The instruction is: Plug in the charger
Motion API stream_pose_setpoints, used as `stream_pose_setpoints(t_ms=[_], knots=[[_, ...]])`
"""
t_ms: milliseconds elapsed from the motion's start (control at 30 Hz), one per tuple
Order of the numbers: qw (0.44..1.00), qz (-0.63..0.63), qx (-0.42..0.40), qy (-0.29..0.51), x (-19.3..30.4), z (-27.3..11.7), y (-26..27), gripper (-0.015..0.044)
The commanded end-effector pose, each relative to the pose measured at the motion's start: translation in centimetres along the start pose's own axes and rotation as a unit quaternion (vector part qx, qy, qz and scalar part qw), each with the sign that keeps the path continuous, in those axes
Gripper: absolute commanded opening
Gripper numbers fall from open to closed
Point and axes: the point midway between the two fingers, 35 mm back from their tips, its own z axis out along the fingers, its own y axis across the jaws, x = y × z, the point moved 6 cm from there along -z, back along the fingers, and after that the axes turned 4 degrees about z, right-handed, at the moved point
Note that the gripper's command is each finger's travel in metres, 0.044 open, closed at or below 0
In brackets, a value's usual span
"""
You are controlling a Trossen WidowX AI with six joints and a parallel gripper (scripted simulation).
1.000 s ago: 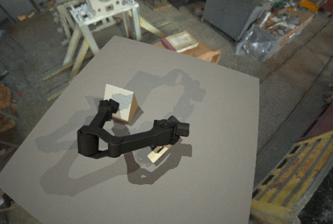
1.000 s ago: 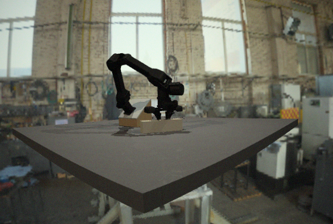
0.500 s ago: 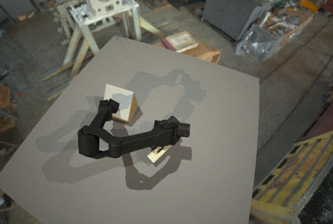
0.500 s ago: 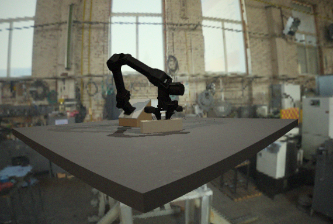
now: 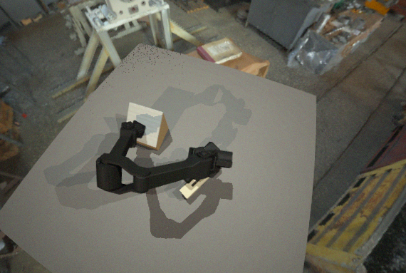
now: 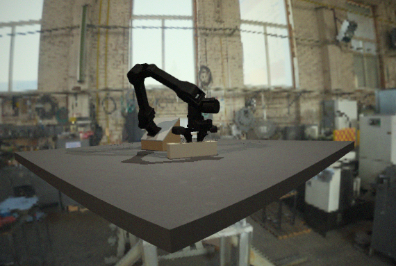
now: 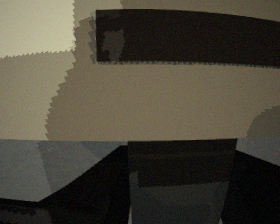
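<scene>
My gripper (image 6: 194, 138) (image 7: 167, 155) is shut on the dark, boxy charger (image 7: 180, 167), low at the power strip. The cream power strip (image 5: 186, 192) (image 6: 192, 150) (image 7: 156, 102) lies on the table under the arm. A long dark rectangular opening (image 7: 191, 37) shows in its face in the wrist view. The charger's visible end meets the strip's edge line in the wrist view. Its prongs are not visible, and whether they are in an outlet cannot be told. Arm and fingers hide the charger in the top view.
A wedge-shaped block (image 5: 163, 133) (image 6: 171, 139) with a pale sloping face stands behind the strip, close to the arm's base side. The table (image 5: 249, 217) (image 6: 139, 191) bears the arm's shadows. Its edges drop off on all sides.
</scene>
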Motion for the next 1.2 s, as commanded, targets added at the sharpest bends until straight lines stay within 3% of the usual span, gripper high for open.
stream_pose_setpoints(t_ms=[0, 1167], knots=[[1.0, 0.012, -0.003, -0.01, -1.09, 0.09, 0.02, 0.0], [1.0, 0.012, -0.003, -0.01, -0.83, 0.24, -0.01, 0.0]])
